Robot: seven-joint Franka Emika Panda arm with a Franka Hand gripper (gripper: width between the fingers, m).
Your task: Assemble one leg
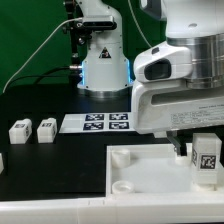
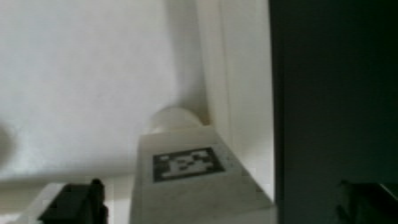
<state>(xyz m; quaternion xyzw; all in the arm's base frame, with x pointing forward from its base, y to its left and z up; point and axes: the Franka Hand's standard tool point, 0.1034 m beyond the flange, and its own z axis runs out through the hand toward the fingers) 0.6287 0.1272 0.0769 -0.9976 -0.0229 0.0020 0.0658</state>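
Note:
A leg (image 1: 207, 160), a white blocky peg with a black-and-white tag, stands upright at the corner of the large white panel (image 1: 150, 178) on the exterior view's right. My gripper (image 1: 198, 148) reaches down around it. In the wrist view the leg (image 2: 192, 150) lies between my fingers (image 2: 77, 202), with a narrow gap on each side, so the gripper (image 2: 222, 205) is open around it. The panel (image 2: 89, 80) fills the ground behind the leg. The leg's lower end is hidden.
Two more legs (image 1: 20, 130) (image 1: 46, 128) lie on the black table at the exterior view's left, and a white part shows at the left edge (image 1: 2, 160). The marker board (image 1: 95, 122) lies behind the panel. The arm's base (image 1: 103, 60) stands at the back.

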